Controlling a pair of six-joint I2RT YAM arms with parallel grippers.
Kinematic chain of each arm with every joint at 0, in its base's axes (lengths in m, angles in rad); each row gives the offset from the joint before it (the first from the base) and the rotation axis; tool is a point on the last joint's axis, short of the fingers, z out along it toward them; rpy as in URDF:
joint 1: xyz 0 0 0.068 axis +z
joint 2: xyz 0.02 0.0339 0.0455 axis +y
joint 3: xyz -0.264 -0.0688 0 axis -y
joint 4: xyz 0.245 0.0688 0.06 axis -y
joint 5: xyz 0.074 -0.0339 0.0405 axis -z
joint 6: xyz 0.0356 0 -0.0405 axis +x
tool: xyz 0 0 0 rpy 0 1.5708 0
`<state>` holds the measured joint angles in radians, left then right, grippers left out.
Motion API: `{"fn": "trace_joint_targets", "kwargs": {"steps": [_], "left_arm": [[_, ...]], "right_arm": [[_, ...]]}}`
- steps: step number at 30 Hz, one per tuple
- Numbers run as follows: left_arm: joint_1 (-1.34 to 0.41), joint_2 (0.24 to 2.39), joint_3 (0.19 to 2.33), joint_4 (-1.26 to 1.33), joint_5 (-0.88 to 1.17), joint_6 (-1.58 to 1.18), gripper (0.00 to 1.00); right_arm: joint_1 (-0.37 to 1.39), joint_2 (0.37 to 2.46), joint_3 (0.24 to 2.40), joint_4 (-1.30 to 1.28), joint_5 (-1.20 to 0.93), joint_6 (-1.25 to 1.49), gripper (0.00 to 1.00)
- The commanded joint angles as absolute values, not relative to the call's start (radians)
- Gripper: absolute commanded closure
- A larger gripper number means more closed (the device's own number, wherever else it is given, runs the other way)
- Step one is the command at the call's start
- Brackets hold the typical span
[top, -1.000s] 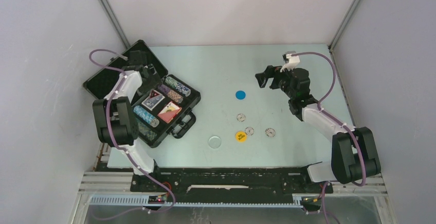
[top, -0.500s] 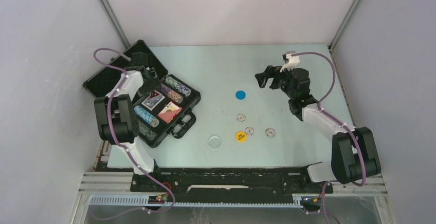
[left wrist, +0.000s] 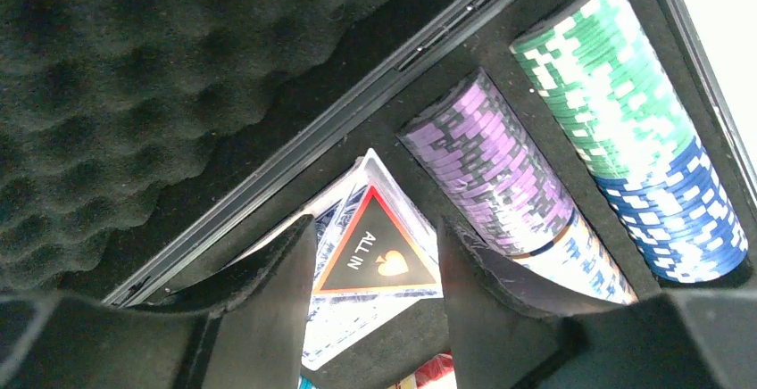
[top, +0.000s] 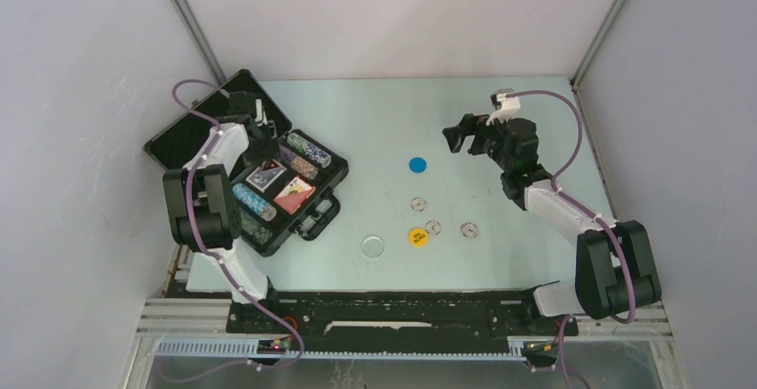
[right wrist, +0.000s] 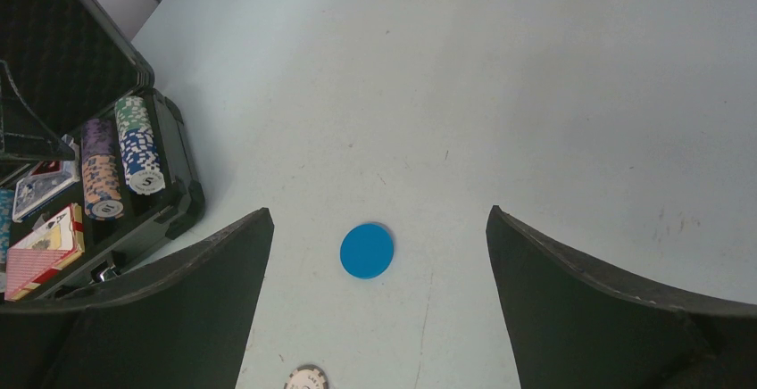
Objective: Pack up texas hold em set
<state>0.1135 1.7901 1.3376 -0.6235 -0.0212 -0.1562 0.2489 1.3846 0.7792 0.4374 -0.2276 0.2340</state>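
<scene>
The black case point(top: 314, 220) lies open at the left, its foam lid point(top: 183, 135) folded back. It holds chip rows point(top: 308, 150) and card decks point(top: 294, 194). My left gripper point(top: 262, 145) is open inside the case. In the left wrist view its fingers point(left wrist: 268, 318) stand either side of the dark triangular "ALL IN" marker point(left wrist: 375, 253), which lies on a blue card deck point(left wrist: 357, 326) beside purple chips point(left wrist: 491, 175). My right gripper point(top: 460, 135) is open and empty above the table, with a blue disc point(right wrist: 366, 250) below its jaws point(right wrist: 379, 215).
Loose on the table are the blue disc point(top: 417, 164), a yellow disc point(top: 419, 236), a clear disc point(top: 373, 245) and three pale chips point(top: 418, 203), point(top: 434, 227), point(top: 469, 229). The case's handle point(top: 319, 213) faces the table's middle. Walls close in the back and both sides.
My left wrist has shifted slightly over the case's back compartments and its cable has risen. The right arm and the loose discs have not moved.
</scene>
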Motion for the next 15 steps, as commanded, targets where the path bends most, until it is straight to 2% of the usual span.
{"fn": "trace_joint_targets", "kwargs": {"steps": [1,4,5,8,9,13,15], "left_arm": [[0.104,1.749,1.345,-0.638,0.051,-0.074,0.45],[0.084,1.728,1.34,-0.638,0.007,-0.054,0.44],[0.078,1.718,1.338,-0.638,-0.042,-0.051,0.4],[0.057,1.672,1.331,-0.636,-0.176,-0.062,0.19],[0.046,1.648,1.322,-0.629,-0.212,-0.071,0.15],[0.009,1.549,1.287,-0.622,-0.278,-0.161,0.1],[0.009,1.506,1.265,-0.628,-0.21,-0.254,0.09]], "right_arm": [[0.247,1.384,0.821,0.456,-0.233,0.248,0.0],[0.246,1.384,0.821,0.457,-0.234,0.248,0.0],[0.246,1.384,0.821,0.457,-0.235,0.249,0.0],[0.246,1.381,0.821,0.455,-0.235,0.25,0.0],[0.246,1.381,0.821,0.455,-0.234,0.25,0.01],[0.245,1.382,0.82,0.457,-0.238,0.253,0.0],[0.244,1.381,0.821,0.457,-0.239,0.255,0.0]]}}
